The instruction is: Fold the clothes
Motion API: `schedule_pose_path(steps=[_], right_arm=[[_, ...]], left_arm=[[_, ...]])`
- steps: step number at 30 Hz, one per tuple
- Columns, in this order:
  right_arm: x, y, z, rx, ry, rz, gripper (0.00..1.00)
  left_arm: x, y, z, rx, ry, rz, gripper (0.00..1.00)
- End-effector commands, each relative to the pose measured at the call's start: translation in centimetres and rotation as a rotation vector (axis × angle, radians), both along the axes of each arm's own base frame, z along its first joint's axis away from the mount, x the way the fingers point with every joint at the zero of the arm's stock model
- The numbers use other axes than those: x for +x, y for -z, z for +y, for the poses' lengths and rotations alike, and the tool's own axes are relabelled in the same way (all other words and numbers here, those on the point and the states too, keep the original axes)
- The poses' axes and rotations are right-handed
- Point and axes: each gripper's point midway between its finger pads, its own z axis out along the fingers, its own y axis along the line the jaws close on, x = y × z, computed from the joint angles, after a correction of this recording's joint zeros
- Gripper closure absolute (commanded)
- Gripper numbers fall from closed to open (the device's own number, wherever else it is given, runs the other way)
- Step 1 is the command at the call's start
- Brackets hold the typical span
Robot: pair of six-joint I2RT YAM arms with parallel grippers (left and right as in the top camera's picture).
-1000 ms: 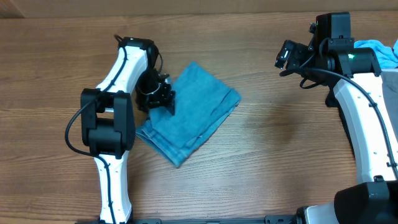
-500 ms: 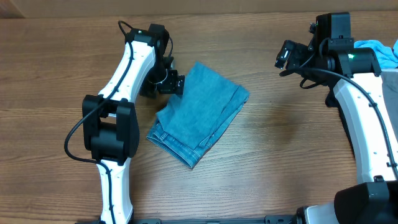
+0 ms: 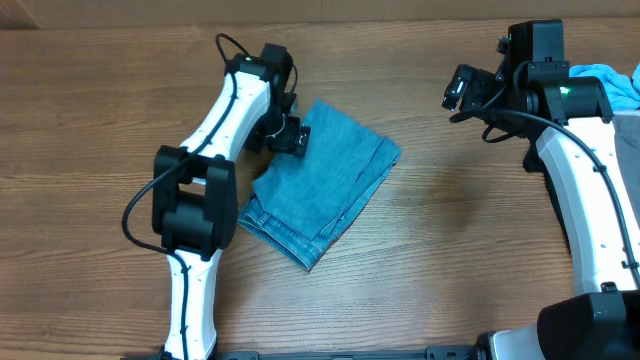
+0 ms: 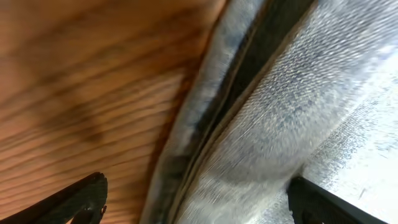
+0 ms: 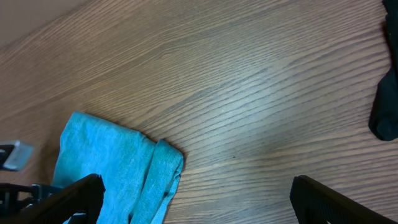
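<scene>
Your jeans (image 3: 325, 180) lie folded into a slanted packet on the wooden table (image 3: 450, 250), with the layered edges showing at the packet's lower corner.

The left gripper (image 3: 288, 137) is over the jeans' upper-left edge. From overhead its black body covers the fabric beneath, so you cannot tell whether it touches the denim. In the left wrist view only the dark fingertips (image 4: 81, 202) show. They are cut off in the two bottom corners and spread wide. A blurred denim fold with a dark seam runs diagonally between them, with bare wood to one side. Nothing is pinched, so those jaws are released.

The right gripper (image 3: 462, 90) is well to the right of the jeans, over bare table. Its fingers (image 5: 74, 199) are likewise cropped at the bottom corners of its wrist view. They stand fully apart with nothing between them.

That same view shows a blue cloth corner (image 5: 118, 165) at lower left, cut off by the bottom edge. You cannot tell from there whether it is the jeans or another piece. A dark shape (image 5: 387, 106) at its right edge is too cropped to identify.

Farther right of the jeans, a sky-blue garment (image 3: 610, 80) shows past the right arm. It is mostly hidden by the arm and cut by the frame.
</scene>
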Motion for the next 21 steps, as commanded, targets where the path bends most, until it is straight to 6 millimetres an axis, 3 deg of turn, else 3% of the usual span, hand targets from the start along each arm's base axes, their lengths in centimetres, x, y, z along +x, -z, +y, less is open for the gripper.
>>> schedule_pose_path(steps=[1,6,13,21], right_arm=[[0.0,0.0,-0.1,-0.005,-0.003,-0.003,0.00],[0.0,0.0,-0.1,-0.005,-0.003,-0.003,0.00],[0.0,0.0,-0.1,-0.005,-0.003,-0.003,0.00],[0.0,0.0,-0.1,-0.005,-0.003,-0.003,0.00]], left_arm=[[-1.0,1.6,0.1,0.054,0.042,0.032,0.05],[-2.3,4.0,1.6,0.133,0.018,0.052,0.04],[-4.3,7.2,0.6,0.051,0.013,0.094,0.07],[-5.9,7.3,0.0,0.000,0.086,0.155,0.44]])
